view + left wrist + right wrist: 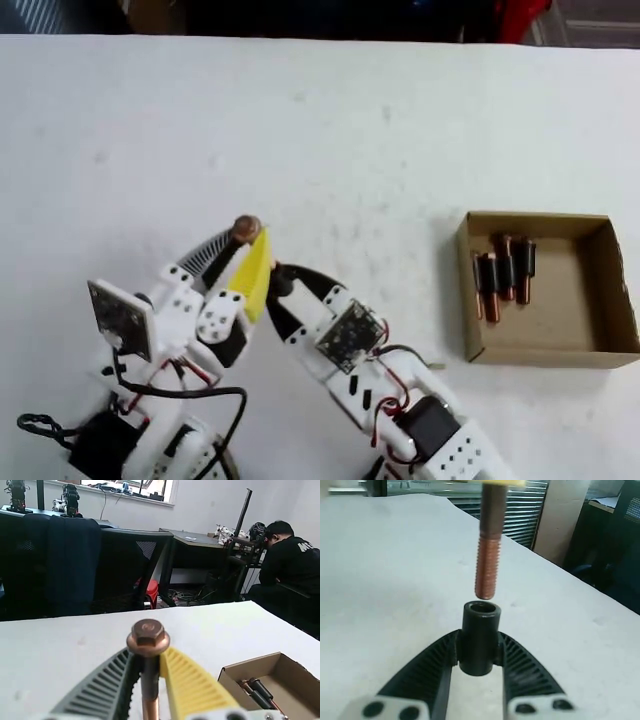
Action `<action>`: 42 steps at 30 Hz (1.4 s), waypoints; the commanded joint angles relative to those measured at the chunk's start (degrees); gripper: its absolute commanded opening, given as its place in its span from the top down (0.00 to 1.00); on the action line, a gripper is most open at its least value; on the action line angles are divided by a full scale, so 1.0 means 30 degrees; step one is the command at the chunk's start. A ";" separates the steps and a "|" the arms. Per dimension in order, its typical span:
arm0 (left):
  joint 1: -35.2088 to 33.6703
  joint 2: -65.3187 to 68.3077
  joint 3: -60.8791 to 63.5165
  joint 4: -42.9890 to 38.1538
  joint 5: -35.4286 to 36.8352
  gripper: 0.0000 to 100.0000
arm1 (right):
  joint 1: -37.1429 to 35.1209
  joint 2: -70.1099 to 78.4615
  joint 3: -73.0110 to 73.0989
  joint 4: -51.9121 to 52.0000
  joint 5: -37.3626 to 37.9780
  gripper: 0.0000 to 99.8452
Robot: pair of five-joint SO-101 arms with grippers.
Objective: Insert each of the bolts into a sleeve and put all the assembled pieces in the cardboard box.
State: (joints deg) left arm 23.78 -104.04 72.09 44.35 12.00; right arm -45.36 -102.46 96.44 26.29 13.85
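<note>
Holding bolt (148,636) pinched in your left fingers (192,682) just above sleeve (480,630) pinched in your right fingers (422,677), over the tabletop (350,120) well apart from the cardboard box (540,352), you do best to centre its threaded tip on the bore and lower straight.

The left gripper (244,240) clamps a bolt (247,227), while the cardboard box (572,305) holds four assembled pieces (503,270).
</note>
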 commanded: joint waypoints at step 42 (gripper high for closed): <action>0.0190 -0.0220 0.1993 0.4923 0.0147 0.98 | 0.0220 -0.0220 0.0117 -0.0513 0.0205 0.98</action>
State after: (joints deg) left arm 24.31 -105.01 77.98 57.27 12.35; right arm -45.54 -102.20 96.44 26.37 13.93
